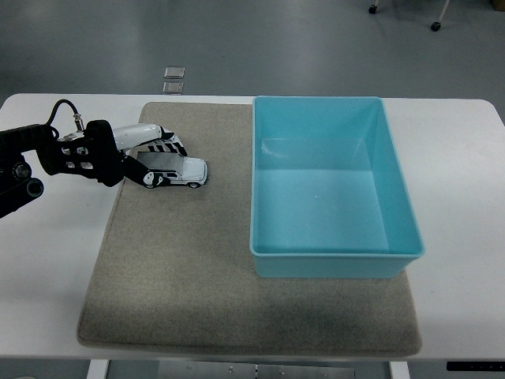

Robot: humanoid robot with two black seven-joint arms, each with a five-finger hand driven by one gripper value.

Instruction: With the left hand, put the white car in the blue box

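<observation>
The white toy car [180, 171] sits on the grey mat [189, 268] at its upper left, nose toward the blue box [331, 185]. My left hand [154, 160] reaches in from the left edge. Its fingers [162, 148] curl around the car's far side, and the thumb [151, 178] presses the near side. The car rests on the mat in this grasp. The blue box is empty and stands to the right of the car, on the mat's right half. The right arm is out of view.
The white table [47, 260] shows bare around the mat. Grey floor lies beyond the far edge, with two small clear items [173, 79] on it.
</observation>
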